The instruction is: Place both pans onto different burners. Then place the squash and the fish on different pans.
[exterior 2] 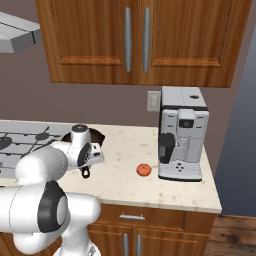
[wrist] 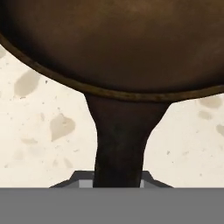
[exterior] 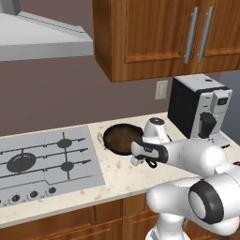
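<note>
Your jaws look closed on the short handle of the brown skillet (exterior: 123, 138), which points back toward the arm. The burners (exterior: 22, 162) lie to its left across the surface (exterior: 122, 173).

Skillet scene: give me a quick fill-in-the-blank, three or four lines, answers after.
1. The skillet sits on the ____, not on a burner.
2. The gripper is shut on the skillet's ____.
3. The squash lies on the counter next to the ____ machine.
4. The cooktop lies to the ____ of the skillet in the left base view.

Missing words: counter; handle; coffee; left
</note>
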You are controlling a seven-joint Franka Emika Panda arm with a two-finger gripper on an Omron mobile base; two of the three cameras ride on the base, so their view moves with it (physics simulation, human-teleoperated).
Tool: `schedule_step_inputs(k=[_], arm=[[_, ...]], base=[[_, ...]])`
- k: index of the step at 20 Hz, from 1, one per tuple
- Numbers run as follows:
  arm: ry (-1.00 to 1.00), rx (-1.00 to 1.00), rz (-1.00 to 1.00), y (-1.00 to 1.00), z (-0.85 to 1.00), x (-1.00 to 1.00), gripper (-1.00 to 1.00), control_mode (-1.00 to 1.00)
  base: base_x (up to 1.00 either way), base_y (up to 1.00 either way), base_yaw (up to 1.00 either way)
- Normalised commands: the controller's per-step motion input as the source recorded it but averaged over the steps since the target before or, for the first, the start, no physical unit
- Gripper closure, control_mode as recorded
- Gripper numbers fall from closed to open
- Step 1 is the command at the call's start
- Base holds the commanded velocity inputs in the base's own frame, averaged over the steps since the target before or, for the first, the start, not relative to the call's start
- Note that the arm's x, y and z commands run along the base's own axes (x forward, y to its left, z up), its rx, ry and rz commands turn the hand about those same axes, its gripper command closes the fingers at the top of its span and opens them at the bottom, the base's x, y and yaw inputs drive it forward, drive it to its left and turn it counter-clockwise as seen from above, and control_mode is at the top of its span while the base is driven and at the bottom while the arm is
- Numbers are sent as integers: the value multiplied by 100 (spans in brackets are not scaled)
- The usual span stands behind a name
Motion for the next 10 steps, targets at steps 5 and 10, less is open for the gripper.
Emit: schedule_step_inputs(k=[5, 10], arm=[[0, 3, 19, 47, 16, 0, 100, -100], [5, 7, 19, 44, 17, 0, 100, -100]], base=[[0, 0, 0], [0, 0, 0]])
